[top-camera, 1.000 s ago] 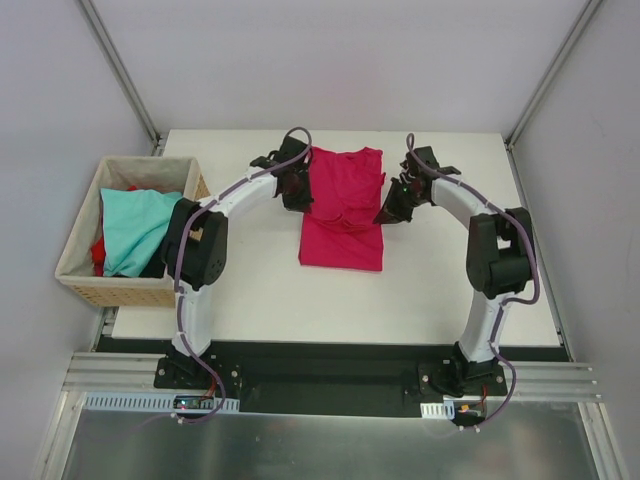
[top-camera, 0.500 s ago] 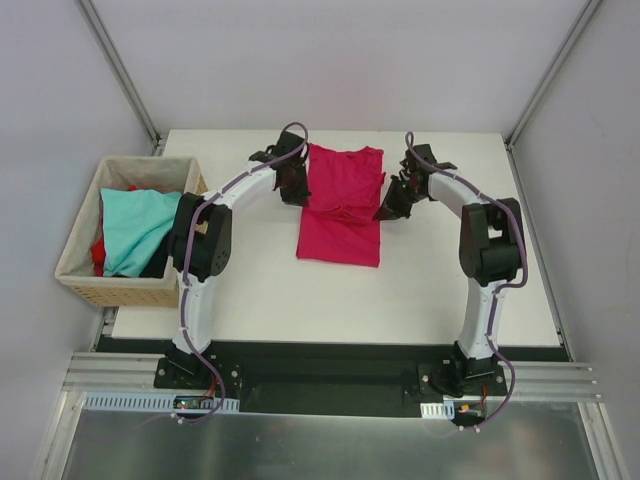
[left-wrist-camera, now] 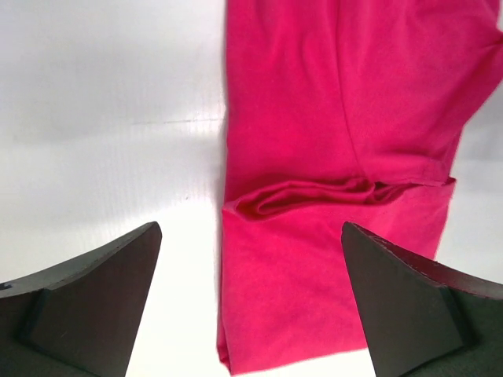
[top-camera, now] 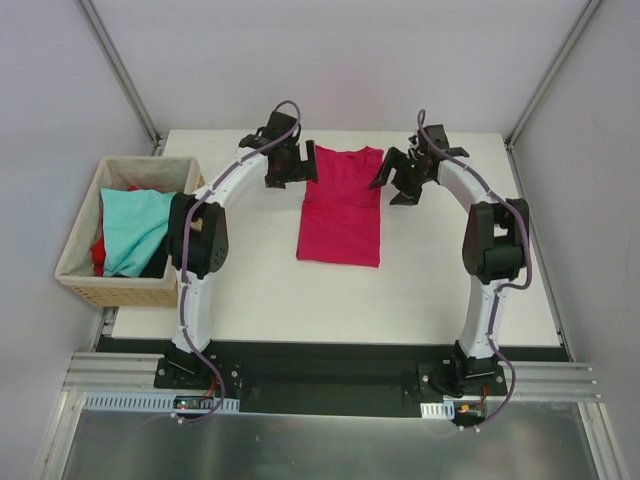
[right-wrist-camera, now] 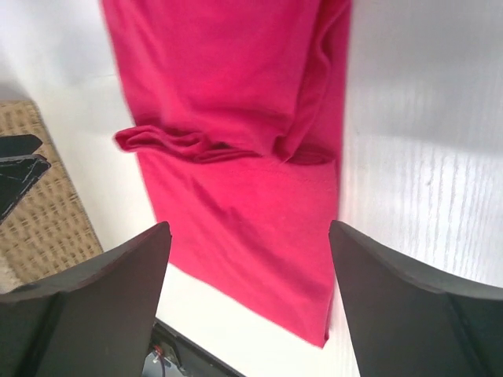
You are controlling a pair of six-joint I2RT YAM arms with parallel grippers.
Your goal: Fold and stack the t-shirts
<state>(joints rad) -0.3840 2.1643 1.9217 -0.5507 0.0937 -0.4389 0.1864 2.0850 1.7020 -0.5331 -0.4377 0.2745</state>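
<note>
Okay, both my jaws gape wide, empty: L gripper (top-camera: 291,167) & R gripper (top-camera: 399,179) flank crimson-magenta tee (top-camera: 340,215), folded lengthwise on table (top-camera: 440,270); teal tee (top-camera: 135,225) in basket (top-camera: 110,292).

The crimson-magenta t-shirt (top-camera: 340,210) is lying as soft, matt cloth, finely creased at its fold, on a table (top-camera: 430,290) that is looking like smooth white board with a faint sheen and ribbed grain. The fingers (left-wrist-camera: 86,306) of the left gripper (left-wrist-camera: 250,228) and of the right gripper (right-wrist-camera: 250,228) are showing as dull black plastic. Off to the side the basket (top-camera: 75,285) is showing rough woven wicker, and the light teal t-shirt (top-camera: 135,225) in it is looking equally soft and matt.
</note>
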